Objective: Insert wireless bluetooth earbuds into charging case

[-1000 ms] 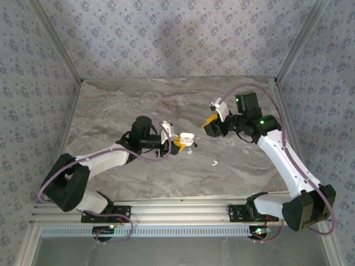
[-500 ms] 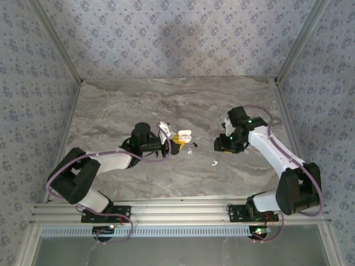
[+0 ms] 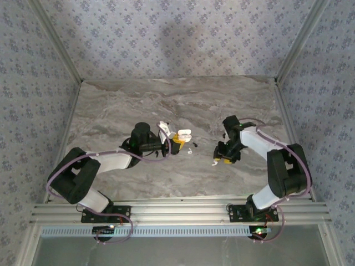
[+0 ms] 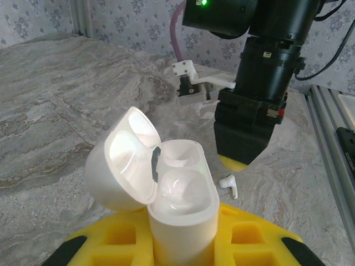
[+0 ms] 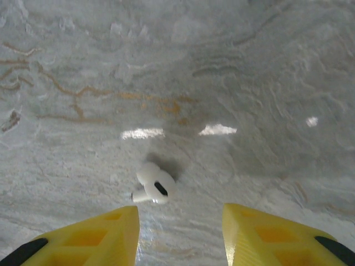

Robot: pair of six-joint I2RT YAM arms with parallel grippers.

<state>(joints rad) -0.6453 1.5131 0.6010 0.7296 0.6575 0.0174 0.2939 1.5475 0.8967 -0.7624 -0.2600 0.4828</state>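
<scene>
Folding downward, the right claw [image 5: 180, 216] hangs parted above a white earbud [image 5: 153, 185]; left claw [image 3: 176, 145] clamps the case [image 4: 183, 208].

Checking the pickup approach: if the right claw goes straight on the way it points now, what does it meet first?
Probably the white earbud on the marble table: it lies just ahead of the open right claw, slightly toward one finger. Depth is unclear.

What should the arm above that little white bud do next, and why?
Probably lower the right gripper slightly and forward so its yellow fingers straddle the small glossy white earbud, then close. Its jaws stand open, the bud lies loose on the marbled table just ahead of them, and the left gripper holds the white charging case, lid open.
</scene>
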